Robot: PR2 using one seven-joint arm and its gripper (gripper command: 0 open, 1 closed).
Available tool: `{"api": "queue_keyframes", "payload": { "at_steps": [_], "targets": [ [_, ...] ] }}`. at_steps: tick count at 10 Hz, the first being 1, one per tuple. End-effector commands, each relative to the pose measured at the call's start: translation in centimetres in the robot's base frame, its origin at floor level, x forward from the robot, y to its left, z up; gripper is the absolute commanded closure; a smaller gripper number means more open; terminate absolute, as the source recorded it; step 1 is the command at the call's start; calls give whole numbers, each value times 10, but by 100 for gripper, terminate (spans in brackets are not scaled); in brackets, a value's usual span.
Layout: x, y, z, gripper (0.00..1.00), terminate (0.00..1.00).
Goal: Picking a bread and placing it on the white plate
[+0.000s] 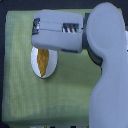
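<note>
The bread point(43, 62), golden-orange and spindle-shaped, lies lengthwise on the white plate point(36, 67) at the middle left of the exterior view. Its upper end and the plate's top are hidden under the grey arm. My gripper point(36, 27) is at the arm's left end, above and over the plate's far edge. Its fingers are blurred into the grey housing, so their state does not show. Nothing visible is held between them.
A light green cloth point(20, 95) covers the table under the plate. The large grey forearm and shoulder point(107, 65) fill the exterior view's right side and top. A dark background runs along the top edge.
</note>
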Motion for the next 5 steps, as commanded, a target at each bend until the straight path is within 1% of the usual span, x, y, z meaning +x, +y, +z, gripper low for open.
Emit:
{"api": "queue_keyframes", "payload": {
  "at_steps": [1, 5],
  "targets": [
    [-7, 6, -4, 0, 0],
    [-7, 6, -4, 0, 0]
  ]
}}
